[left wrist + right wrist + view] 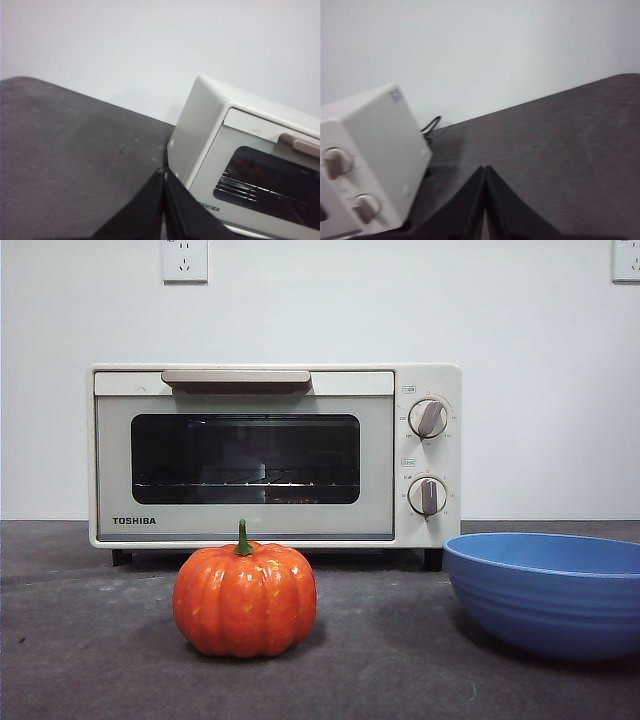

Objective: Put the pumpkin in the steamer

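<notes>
Pumpkin [245, 600] stands upright on the dark table [80, 660] at lower centre of the front view, just before the closed steamer [275, 455], blue bowl [548, 590] at lower right; left gripper [163, 172] and right gripper [485, 169] both pinched together, holding nothing.

Dark grey table [80, 640]; on it, closed steamer [270, 455] at back; pumpkin [245, 598] in front; blue bowl [548, 590] right.

Orange ribbed pumpkin [245, 601], cream steamer [275, 455], blue bowl [548, 592]
</notes>
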